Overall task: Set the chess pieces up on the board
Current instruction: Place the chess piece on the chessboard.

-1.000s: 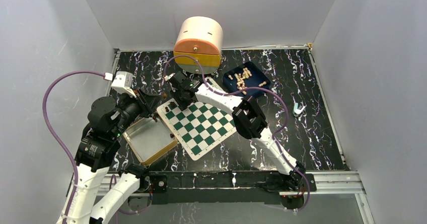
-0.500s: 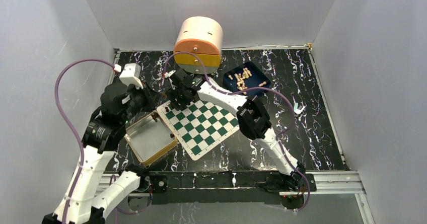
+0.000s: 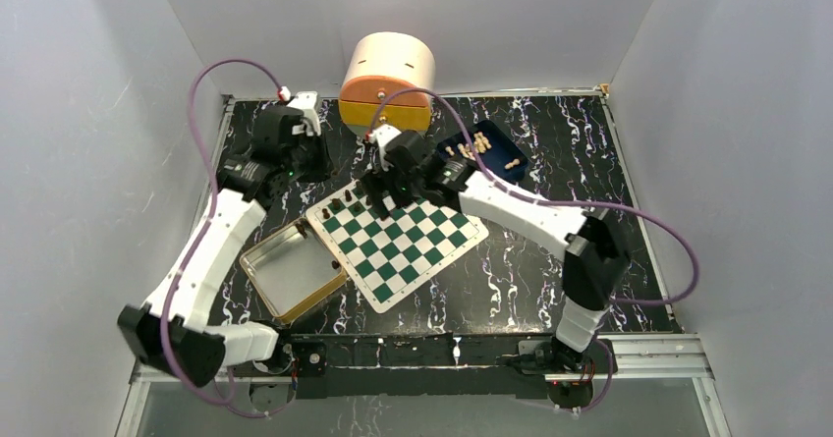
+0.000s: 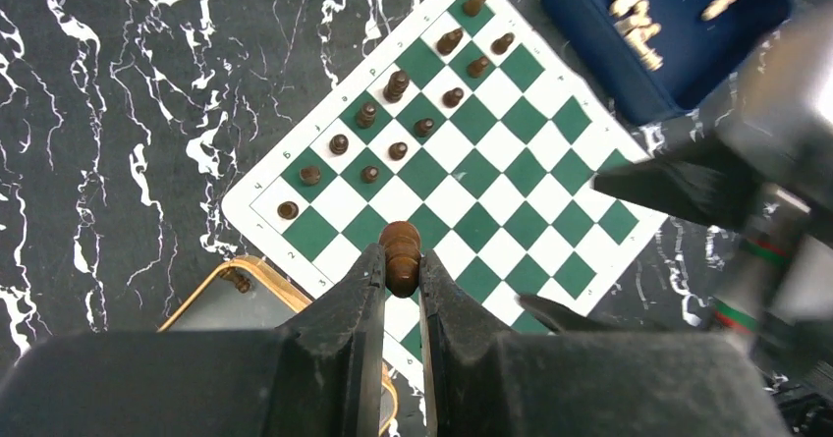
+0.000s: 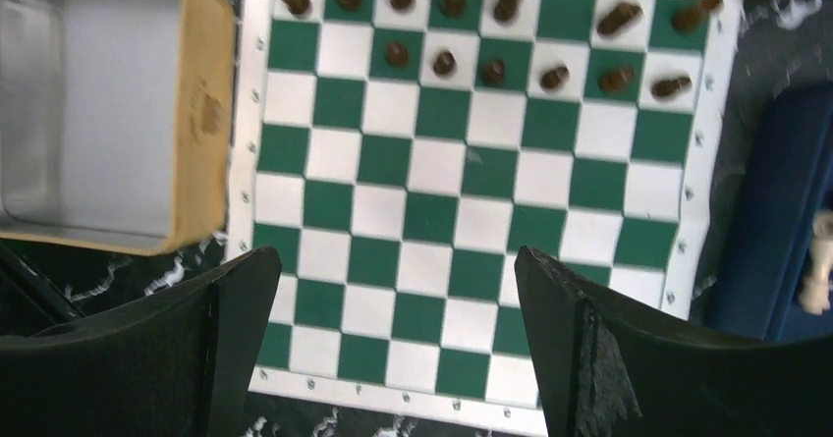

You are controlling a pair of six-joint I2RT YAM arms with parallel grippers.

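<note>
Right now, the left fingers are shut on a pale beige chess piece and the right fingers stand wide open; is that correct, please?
Not quite: the chess piece pinched between the left fingers is dark brown, not pale beige, as the left wrist view shows. The right fingers do stand wide open.

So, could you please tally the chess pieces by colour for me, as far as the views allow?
Dark brown chess pieces on the board: 13
Dark brown piece in the left gripper: 1
Pale pieces in the blue tray: too clustered to count
Total counted: 14
</note>
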